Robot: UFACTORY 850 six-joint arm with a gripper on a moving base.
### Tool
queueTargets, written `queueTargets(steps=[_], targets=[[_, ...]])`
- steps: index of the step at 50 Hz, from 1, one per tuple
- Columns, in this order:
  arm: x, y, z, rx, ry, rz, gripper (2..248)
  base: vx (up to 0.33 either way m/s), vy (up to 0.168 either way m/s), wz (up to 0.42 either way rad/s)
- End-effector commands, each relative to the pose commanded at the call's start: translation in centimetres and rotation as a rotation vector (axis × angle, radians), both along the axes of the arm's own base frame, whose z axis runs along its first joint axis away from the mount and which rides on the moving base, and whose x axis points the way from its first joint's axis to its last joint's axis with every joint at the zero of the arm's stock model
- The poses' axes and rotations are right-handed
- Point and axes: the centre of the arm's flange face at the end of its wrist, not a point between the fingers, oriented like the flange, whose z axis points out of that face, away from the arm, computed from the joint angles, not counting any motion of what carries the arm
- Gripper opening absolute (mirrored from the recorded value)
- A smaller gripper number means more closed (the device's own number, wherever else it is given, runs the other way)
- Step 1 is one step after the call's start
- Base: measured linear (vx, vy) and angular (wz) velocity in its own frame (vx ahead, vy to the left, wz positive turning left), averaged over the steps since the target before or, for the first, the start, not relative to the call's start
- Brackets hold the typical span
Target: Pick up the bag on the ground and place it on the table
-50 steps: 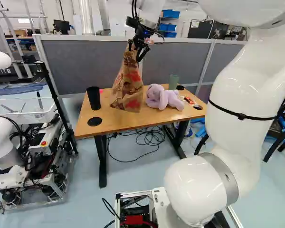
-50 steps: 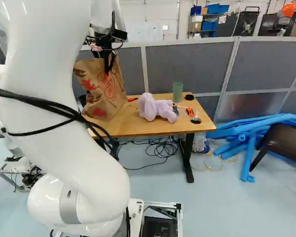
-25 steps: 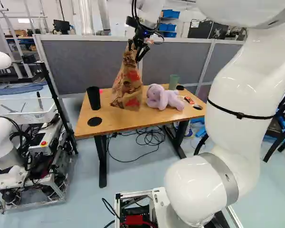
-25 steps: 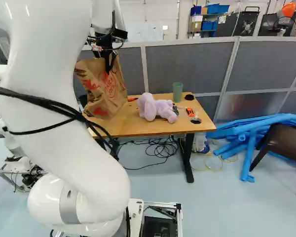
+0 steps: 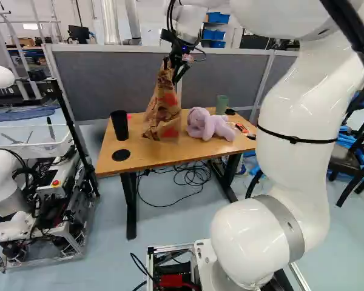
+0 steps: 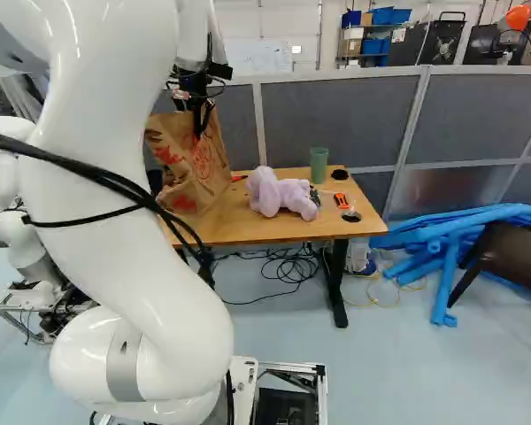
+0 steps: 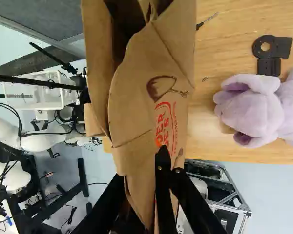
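The arm [image 5: 297,112] arches forward, fingers [image 5: 181,73] gripping the bag [image 5: 162,112] by its top, over the counter [image 5: 142,159], left of the toy [image 5: 209,125] (the left base view alone shows the black cup [image 5: 119,126] whole).

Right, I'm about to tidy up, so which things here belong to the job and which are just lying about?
For the job:
paper bag
gripper
table

Just lying about:
lilac plush toy
black cup
green cup
small orange item

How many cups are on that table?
2: a black cup left of the paper bag in the left base view, and a green cup just behind the purple plush toy. Others may be hidden.
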Motion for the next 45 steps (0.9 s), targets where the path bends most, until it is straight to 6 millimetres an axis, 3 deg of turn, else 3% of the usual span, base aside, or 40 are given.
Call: queueTargets(steps=[45], targets=[[4.0,0.4,-6.4,-0.012,0.006,-0.032,21,0.000,0.000,0.000]])
